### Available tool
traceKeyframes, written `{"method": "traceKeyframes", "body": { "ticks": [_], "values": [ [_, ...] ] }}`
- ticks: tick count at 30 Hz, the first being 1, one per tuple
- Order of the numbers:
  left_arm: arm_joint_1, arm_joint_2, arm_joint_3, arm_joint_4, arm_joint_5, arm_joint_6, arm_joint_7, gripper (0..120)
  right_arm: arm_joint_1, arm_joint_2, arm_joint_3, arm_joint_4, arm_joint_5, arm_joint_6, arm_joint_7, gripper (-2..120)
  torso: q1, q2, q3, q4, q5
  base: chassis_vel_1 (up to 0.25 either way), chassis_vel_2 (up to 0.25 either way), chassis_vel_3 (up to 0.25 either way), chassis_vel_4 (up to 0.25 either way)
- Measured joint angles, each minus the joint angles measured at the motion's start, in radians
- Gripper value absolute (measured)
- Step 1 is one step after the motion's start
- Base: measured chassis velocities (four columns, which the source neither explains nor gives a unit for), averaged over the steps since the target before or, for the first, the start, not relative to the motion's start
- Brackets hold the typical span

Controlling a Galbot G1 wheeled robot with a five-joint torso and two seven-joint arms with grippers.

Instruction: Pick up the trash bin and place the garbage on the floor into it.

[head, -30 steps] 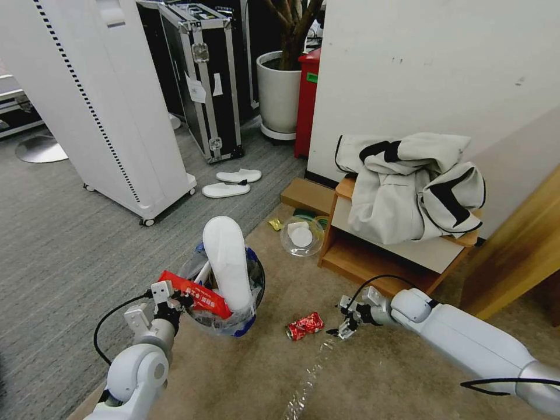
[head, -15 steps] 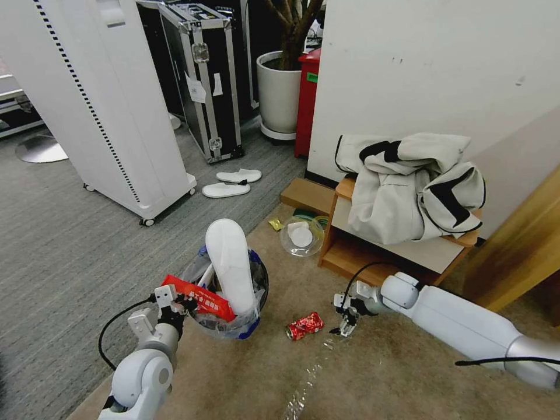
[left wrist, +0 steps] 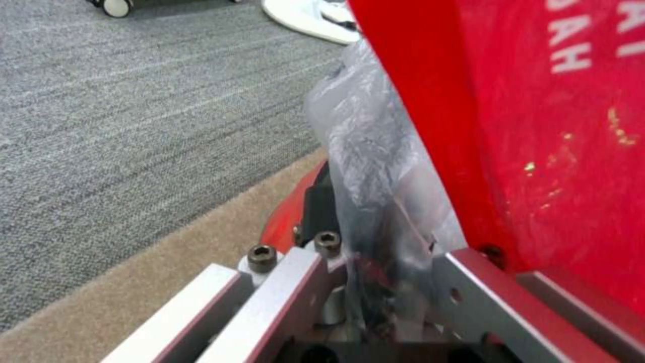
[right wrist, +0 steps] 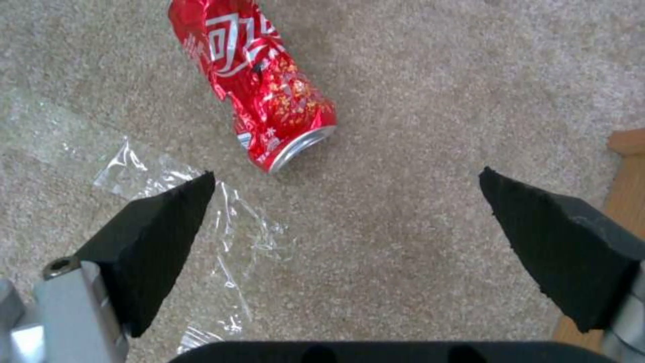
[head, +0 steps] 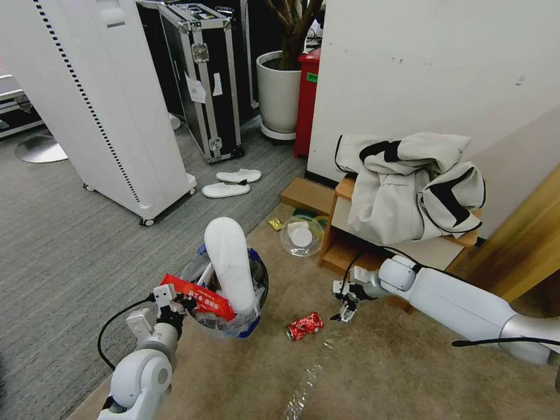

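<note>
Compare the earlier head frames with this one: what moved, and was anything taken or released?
The right gripper drew back from beside the crushed red can and rose slightly toward the wooden shelf, fingers open, nothing taken. The left gripper stays shut on the trash bin rim, shifting it slightly forward and right early on. The can kept its place; the slipper and red wrapper shifted slightly with the bin.

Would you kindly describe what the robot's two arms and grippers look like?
Both arms are glossy white with rounded joints. Each has a looping black cable. The left gripper is silver metal with bolts; the right gripper has silver mounts and black wedge-shaped foam fingers.
</note>
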Motion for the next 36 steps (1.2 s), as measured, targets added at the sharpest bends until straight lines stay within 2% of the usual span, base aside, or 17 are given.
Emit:
{"method": "traceKeyframes", "body": {
  "ticks": [22, 36],
  "values": [
    [-0.009, 0.004, -0.009, 0.017, 0.004, -0.003, 0.007, 1, 0.033, 0.100, -0.045, -0.132, -0.008, 0.040, -0.056, 100, 0.000, 0.000, 0.000, 0.0000, 0.0000, 0.000, 0.000, 0.000, 0.000],
    [-0.017, 0.011, -0.009, 0.033, -0.008, -0.007, 0.012, 1, 0.039, 0.190, -0.063, -0.292, -0.026, 0.078, -0.081, 100, 0.000, 0.000, 0.000, -0.0001, -0.0001, 0.000, 0.000, 0.000, 0.000]
  ]
}}
